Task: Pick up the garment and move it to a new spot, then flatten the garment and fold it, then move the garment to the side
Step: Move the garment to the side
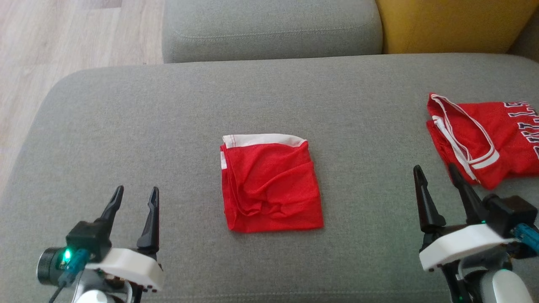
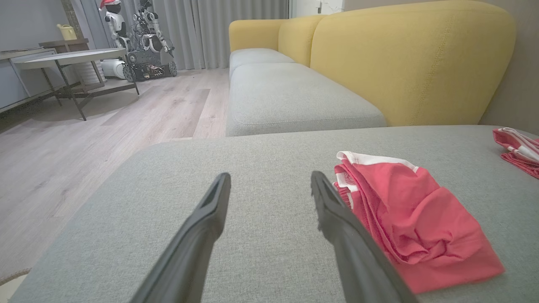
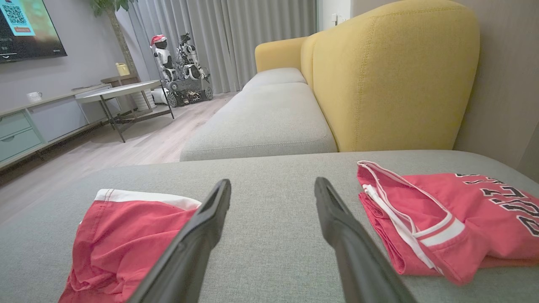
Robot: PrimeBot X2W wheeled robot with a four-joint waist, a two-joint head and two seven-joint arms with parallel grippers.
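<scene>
A red garment (image 1: 271, 185) with a white band along its far edge lies folded into a rough square in the middle of the grey cushion (image 1: 168, 126). The left wrist view has it (image 2: 412, 214) to the right of my fingers; the right wrist view has it (image 3: 122, 227) to their left. My left gripper (image 1: 137, 189) (image 2: 270, 176) hovers open near the front left, a short way left of the garment and holding nothing. At the front right my right gripper (image 1: 434, 167) (image 3: 272, 182) is also open and empty.
A second red garment, a jersey (image 1: 484, 139) (image 3: 463, 214) with white trim and dark lettering, lies folded at the cushion's right edge, just beyond my right fingertips. Behind are another grey seat (image 1: 269, 29) and a yellow backrest (image 1: 454, 25). Wooden floor (image 1: 63, 42) lies to the left.
</scene>
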